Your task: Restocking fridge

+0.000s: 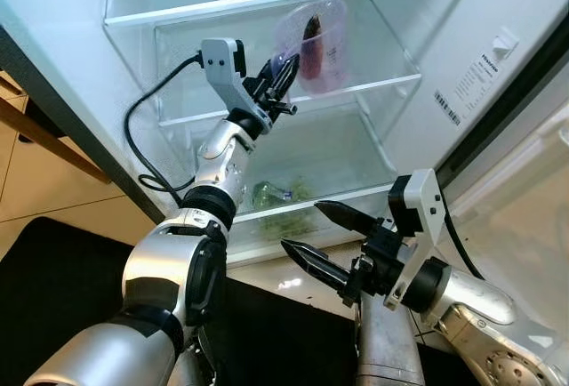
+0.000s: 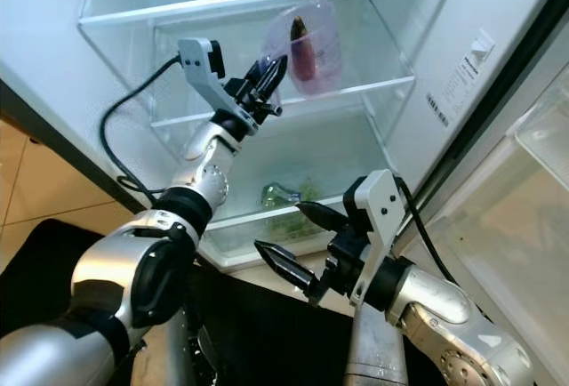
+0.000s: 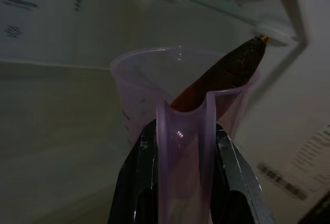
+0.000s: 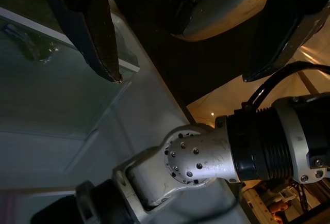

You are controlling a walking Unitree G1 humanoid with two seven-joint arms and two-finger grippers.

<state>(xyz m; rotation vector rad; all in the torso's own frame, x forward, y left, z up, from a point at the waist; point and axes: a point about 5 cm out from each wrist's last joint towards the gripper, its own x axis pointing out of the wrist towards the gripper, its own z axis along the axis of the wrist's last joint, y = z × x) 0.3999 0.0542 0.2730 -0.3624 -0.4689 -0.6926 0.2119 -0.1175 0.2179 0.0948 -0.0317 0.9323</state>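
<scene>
The left gripper is raised into the open fridge, its black fingers pinching the flat handle of a translucent purple measuring cup. The cup sits over the front edge of a clear glass shelf, roughly at mid-width. The left wrist view shows what the head views do not: the handle is a ribbed strip clamped between both pads, and a dark reddish, tapered vegetable leans inside the cup with its tip past the rim. The head views show the cup as a rounded, see-through vessel with the dark item upright in it. Lower, a clear drawer holds green produce. The right gripper hangs before the drawer's front edge, its pointed fingers spread apart and holding nothing.
</scene>
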